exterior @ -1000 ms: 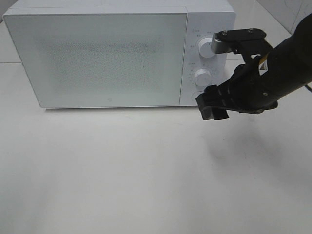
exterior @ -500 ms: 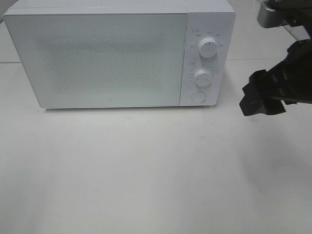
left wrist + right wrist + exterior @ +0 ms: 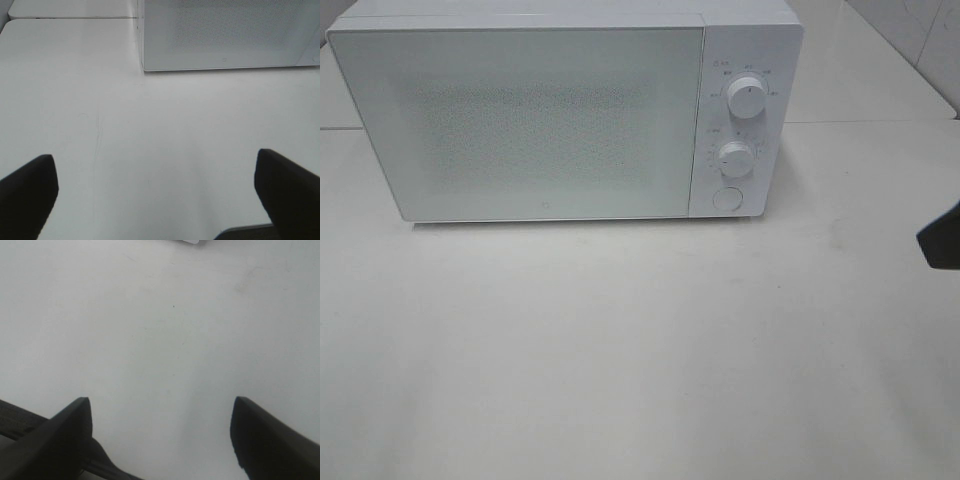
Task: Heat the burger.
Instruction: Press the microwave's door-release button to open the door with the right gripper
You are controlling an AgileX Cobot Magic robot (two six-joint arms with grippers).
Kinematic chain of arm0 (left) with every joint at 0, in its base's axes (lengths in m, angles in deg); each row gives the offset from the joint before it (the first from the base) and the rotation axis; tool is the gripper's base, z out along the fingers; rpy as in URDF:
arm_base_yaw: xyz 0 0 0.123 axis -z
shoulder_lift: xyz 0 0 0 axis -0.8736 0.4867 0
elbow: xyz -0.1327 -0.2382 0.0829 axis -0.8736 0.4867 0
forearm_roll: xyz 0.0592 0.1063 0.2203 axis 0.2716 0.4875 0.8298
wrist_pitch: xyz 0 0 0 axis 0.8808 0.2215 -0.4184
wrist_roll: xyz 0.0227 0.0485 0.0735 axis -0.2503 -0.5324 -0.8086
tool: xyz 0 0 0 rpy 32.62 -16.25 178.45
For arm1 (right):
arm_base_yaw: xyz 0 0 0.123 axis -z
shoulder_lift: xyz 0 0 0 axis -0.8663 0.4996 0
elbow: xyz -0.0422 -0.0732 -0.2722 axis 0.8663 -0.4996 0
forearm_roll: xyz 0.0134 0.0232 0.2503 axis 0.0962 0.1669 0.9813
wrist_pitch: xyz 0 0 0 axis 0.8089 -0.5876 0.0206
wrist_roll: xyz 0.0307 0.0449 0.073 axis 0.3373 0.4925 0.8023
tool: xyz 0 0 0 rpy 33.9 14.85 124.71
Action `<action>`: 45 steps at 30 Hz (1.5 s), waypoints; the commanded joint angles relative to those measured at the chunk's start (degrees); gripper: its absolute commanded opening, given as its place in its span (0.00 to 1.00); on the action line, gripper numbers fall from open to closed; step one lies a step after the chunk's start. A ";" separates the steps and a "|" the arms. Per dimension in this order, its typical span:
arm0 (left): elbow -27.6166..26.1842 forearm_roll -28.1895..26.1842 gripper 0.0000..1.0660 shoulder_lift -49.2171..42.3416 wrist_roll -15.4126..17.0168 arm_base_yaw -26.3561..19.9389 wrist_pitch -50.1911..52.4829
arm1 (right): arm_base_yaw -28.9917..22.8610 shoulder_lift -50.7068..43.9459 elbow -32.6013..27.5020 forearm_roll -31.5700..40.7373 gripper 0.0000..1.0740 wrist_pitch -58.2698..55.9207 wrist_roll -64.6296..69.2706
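Burger unseen in any view, probably inside the shut microwave (image 3: 520, 120), so heating looks set; left claw (image 3: 155, 172) and right claw (image 3: 160, 412) both spread apart, empty, over the worktop (image 3: 620, 350); next likely a lower dial (image 3: 735, 158) check.

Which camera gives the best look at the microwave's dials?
The exterior high view: upper dial, lower dial and round button all show on the front of the microwave. The left wrist view shows only part of the door, no dials; the right wrist view, at most a white sliver.
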State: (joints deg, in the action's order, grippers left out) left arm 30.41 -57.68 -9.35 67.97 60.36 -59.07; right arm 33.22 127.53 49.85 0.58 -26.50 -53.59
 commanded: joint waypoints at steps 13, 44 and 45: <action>0.23 -0.52 0.94 -0.92 0.29 -0.17 0.69 | 14.32 -27.27 -7.96 0.00 0.72 -5.16 -2.92; 0.23 -0.52 0.94 -0.80 0.29 -0.17 0.69 | 18.51 -48.82 -14.55 2.23 0.71 -4.93 -3.15; 0.23 -0.52 0.94 -0.80 0.29 -0.17 0.69 | 18.51 -48.82 -14.55 2.23 0.71 -4.93 -3.15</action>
State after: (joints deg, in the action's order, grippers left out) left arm 30.41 -57.68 -9.35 67.97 60.36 -59.07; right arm 51.49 80.26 35.47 2.87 -32.17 -55.60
